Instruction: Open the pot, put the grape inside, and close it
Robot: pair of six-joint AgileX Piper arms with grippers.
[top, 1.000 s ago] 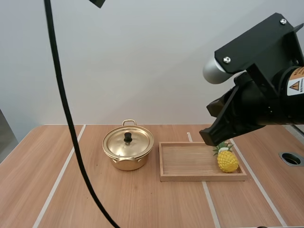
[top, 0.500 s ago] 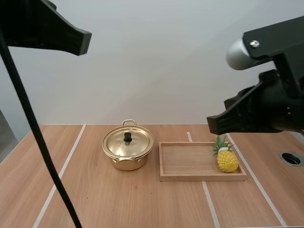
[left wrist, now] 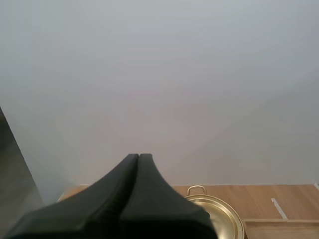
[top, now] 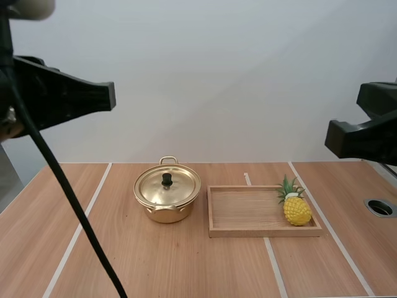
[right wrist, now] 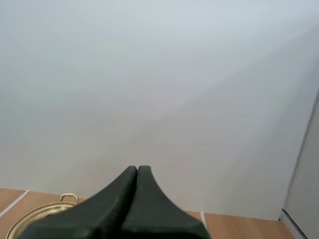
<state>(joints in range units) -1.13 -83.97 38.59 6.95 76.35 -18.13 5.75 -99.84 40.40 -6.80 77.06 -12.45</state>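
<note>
L gripper [left wrist: 138,156]: fingers together, empty, up high. Pot [top: 164,214] w/ lid [top: 180,187] on, just left of tray [top: 248,232]. Pineapple [top: 297,210], not grape, at tray's right end. R gripper [right wrist: 137,168]: closed, empty. Risk: descending closed, bumping knob [top: 167,180], shoving pot.

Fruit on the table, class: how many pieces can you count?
1: a pineapple sits at the right end of the wooden tray. The pot is lidded, so anything inside is hidden.

pot [top: 166,214] — gold, upright, lower centre of frame | lid [top: 177,187] — seated on pot, black knob | pineapple [top: 296,209] — yellow, upright, lower right
</note>
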